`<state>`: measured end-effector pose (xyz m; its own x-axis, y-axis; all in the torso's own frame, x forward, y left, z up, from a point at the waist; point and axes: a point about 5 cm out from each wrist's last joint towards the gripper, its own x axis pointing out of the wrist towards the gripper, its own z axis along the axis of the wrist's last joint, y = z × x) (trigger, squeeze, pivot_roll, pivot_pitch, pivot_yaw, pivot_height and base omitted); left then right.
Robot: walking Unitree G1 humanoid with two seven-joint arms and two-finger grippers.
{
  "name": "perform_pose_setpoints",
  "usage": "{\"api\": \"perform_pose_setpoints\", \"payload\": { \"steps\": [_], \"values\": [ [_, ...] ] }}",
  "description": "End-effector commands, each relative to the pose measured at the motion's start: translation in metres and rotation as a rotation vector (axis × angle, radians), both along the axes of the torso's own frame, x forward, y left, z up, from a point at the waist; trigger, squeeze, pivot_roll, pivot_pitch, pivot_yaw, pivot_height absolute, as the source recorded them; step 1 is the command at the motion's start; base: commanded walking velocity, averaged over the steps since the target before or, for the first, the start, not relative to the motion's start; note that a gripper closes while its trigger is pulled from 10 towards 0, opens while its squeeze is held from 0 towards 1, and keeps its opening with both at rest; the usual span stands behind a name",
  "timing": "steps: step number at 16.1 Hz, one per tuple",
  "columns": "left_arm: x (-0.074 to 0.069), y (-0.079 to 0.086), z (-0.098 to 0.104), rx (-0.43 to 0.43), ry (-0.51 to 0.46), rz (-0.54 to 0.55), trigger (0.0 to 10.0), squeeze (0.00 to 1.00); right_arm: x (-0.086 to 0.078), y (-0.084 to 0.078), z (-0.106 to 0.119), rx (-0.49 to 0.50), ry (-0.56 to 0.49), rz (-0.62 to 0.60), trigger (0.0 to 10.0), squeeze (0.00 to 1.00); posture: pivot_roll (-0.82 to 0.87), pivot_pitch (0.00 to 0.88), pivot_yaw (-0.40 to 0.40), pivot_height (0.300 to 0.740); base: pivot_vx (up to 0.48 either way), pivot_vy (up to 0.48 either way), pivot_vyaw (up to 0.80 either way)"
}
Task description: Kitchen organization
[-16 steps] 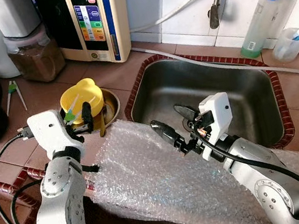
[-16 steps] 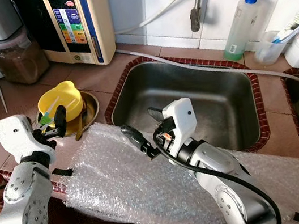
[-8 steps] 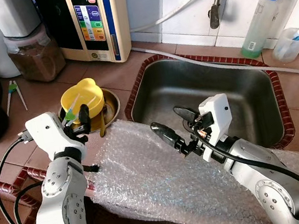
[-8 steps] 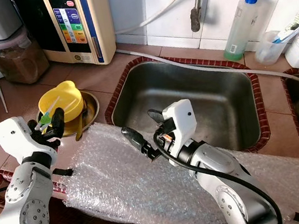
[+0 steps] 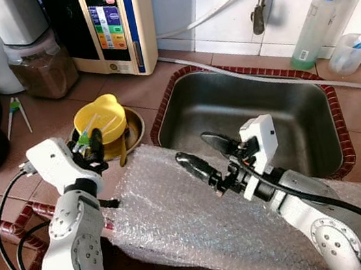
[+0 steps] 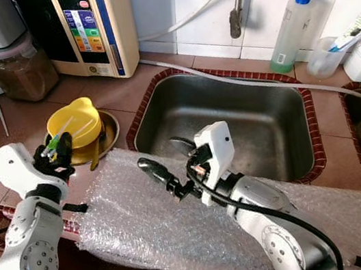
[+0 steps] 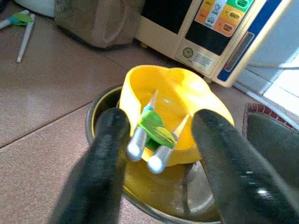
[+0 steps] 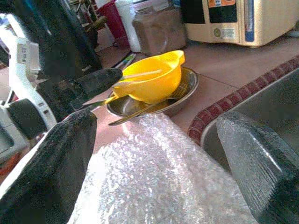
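Observation:
A yellow bowl (image 5: 100,116) sits in a shallow steel dish (image 5: 133,123) on the tiled counter, left of the sink (image 5: 245,107). Green-and-white training chopsticks (image 7: 152,128) rest in the bowl, their ends leaning toward one finger. My left gripper (image 7: 161,119) is open at the bowl's near rim, its fingers on either side of the chopsticks without closing on them. A sheet of bubble wrap (image 5: 180,218) covers the counter's front edge. My right gripper (image 5: 192,148) hovers open just above the wrap, beside the sink's left corner, pointing toward the bowl.
A second pair of chopsticks (image 5: 15,110) lies on the counter at far left. A jar of brown powder (image 5: 44,67) and a water machine (image 5: 113,21) stand at the back. A blue-capped bottle (image 5: 315,26) stands behind the sink. A utensil (image 5: 122,148) leans in the dish.
My left gripper has stayed at the bowl, around the chopsticks. My right gripper has shifted a little left over the bubble wrap. Both stay open.

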<state>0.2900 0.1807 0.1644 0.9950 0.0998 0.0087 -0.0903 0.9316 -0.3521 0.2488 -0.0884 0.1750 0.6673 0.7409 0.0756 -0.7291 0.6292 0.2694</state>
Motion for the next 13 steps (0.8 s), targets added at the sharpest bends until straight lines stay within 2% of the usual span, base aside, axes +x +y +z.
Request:
{"api": "perform_pose_setpoints", "payload": {
  "steps": [1, 13],
  "values": [
    [0.001, 0.000, -0.002, -0.007, 0.016, 0.004, 0.0, 0.00, -0.004, -0.002, 0.005, 0.018, -0.009, 0.014, 10.0, 0.00, -0.02, 0.101, -0.003, 0.740, 0.000, 0.000, 0.00],
    [0.001, 0.003, 0.011, -0.052, -0.054, 0.023, 0.0, 0.00, -0.005, -0.001, 0.006, 0.050, 0.018, 0.045, 10.0, 0.00, -0.01, 0.100, 0.001, 0.740, 0.000, 0.000, 0.00]
  ]
}}
